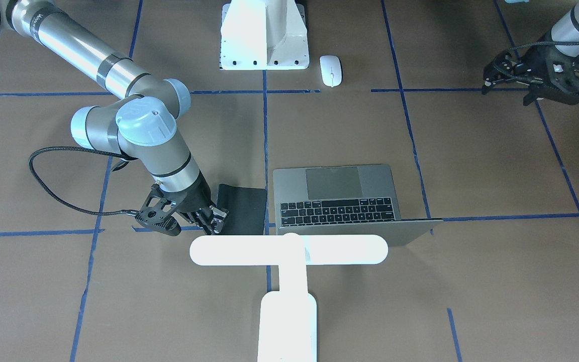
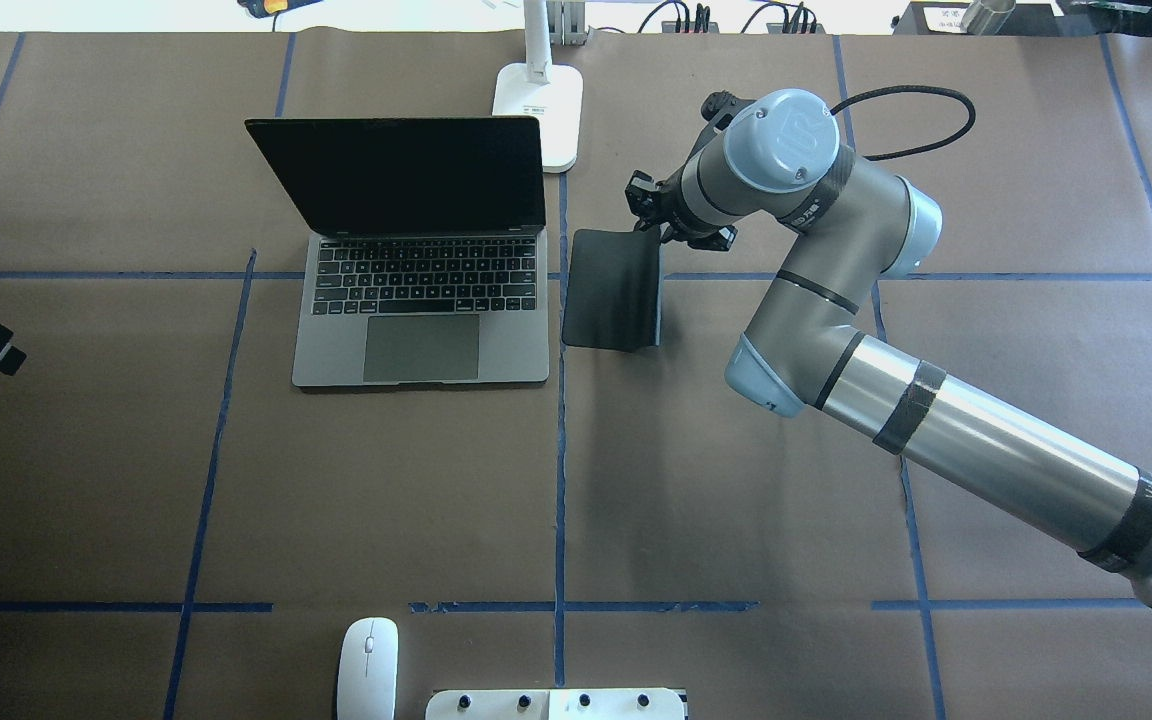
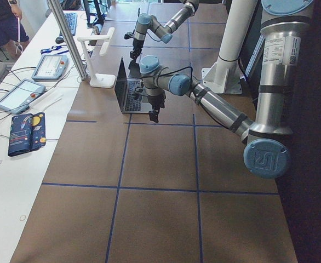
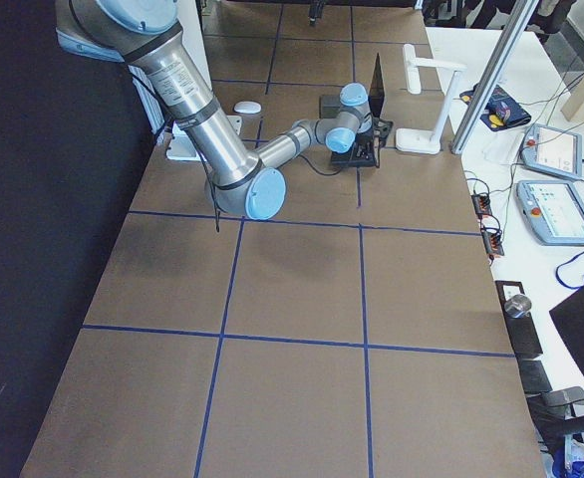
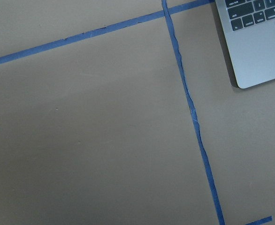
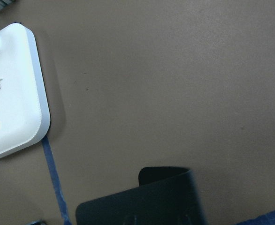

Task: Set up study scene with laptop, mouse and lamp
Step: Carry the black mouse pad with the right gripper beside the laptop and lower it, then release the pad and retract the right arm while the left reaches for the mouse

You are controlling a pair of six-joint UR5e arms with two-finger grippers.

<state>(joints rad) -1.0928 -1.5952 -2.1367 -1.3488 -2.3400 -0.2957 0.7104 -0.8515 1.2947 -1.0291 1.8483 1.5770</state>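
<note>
Table [image 2: 736,500] comes first, wide and brown, with blue tape lines [image 2: 560,450] crossing it. The laptop [image 2: 421,300] sits open on the far half, with its dark screen tilted back and its keys facing the robot. The lamp [image 1: 289,250] stands at the far edge. Its base is just behind the laptop's far right corner, and its long white bar hangs over the top of the laptop's lid.

A black mat [image 2: 611,290] lies just beside the laptop, on the robot's right side of it, with a blue line between them. The right end effector [image 1: 215,219] is down at the mat's far right corner and is starting to open there. The mat's right edge curls up off the table there. The lamp's base is near this end effector, and the laptop is on the other side of the mat from it. The right arm reaches over bare table, with nothing in front of it.

A white pedestal [image 1: 264,35] with bolt holes sits at the robot's edge of the table. The mouse [image 2: 368,655] lies flat just beside it, on the robot's left. The mouse is well apart from both end effectors, with bare table in between.

The left end effector [image 1: 508,85] hangs over the table far out on the robot's left, well apart from the laptop. It is wide open. Its wrist view shows only a near corner of the laptop and blue tape.
</note>
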